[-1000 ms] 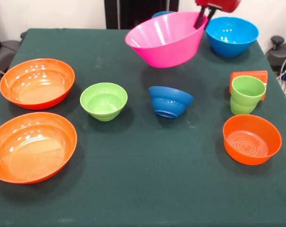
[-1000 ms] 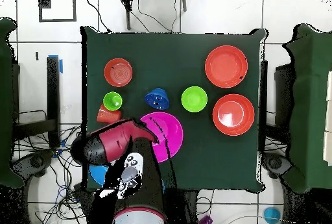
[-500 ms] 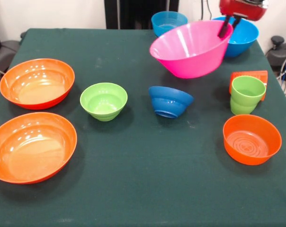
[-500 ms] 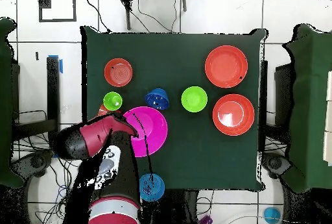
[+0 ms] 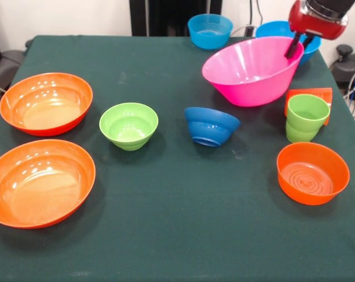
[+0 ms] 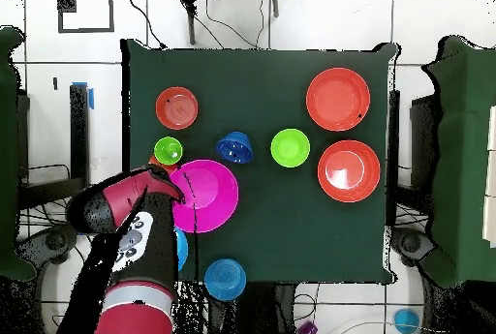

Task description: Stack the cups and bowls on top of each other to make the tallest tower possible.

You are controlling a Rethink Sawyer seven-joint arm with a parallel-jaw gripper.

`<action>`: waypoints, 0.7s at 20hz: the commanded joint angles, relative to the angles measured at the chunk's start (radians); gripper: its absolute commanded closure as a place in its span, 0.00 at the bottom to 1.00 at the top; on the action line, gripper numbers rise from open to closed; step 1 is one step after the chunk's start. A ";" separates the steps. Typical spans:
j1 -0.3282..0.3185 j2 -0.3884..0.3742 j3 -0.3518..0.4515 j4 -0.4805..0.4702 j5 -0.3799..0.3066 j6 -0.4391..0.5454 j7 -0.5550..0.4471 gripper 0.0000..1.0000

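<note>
Gripper (image 5: 298, 48) clamped on rim of pink bowl (image 5: 251, 70), one finger inside, one outside. Bowl tilted, just beside green cup (image 5: 306, 117); orange cup (image 5: 310, 94) lying behind green cup. Dark blue bowl (image 5: 211, 126) near pink bowl.

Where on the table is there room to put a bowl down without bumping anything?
Biggest bare patch: the near strip of green cloth between the wide orange bowl and the smaller orange bowl. Also free: the far stretch behind the lime green bowl. Crowded: around the pink bowl, lime green cup and gripper.
</note>
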 commanded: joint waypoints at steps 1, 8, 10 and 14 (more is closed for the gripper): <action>0.041 0.114 -0.024 -0.121 0.054 -0.076 0.249 1.00; 0.076 0.147 -0.066 -0.135 0.085 -0.105 0.252 1.00; 0.081 0.155 -0.075 -0.136 0.090 -0.113 0.251 1.00; 0.080 0.147 -0.080 -0.135 0.101 -0.099 0.217 1.00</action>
